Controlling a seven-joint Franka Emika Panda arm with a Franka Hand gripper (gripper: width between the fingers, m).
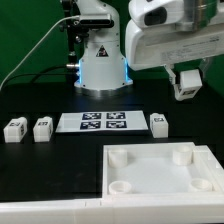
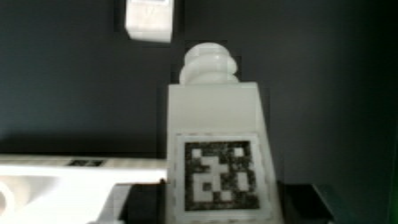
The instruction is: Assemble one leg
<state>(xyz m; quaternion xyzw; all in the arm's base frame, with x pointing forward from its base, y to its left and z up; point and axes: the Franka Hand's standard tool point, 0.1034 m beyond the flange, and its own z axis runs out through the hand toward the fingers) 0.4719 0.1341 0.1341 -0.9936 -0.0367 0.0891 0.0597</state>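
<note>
Looking at the upper right of the exterior view, I have the hand closed on a leg, carried clear above the table. The plate lies lower down in the frame. In the wrist view the leg is clamped at its tagged end, a jaw on either side. Its tag faces the camera and its ridged stud points away from the hand. Three loose legs lie across the middle of the exterior view: two near the left edge and one just right of the marker board. I judge the leg to be light, stiff moulded plastic with smooth flat faces, so it could slip or twist in the grip if pressed hard. The flat sides by the tag look like the right hold, as they leave the stud free for a corner socket. It is hardly fragile, but the stud wants to enter straight.
</note>
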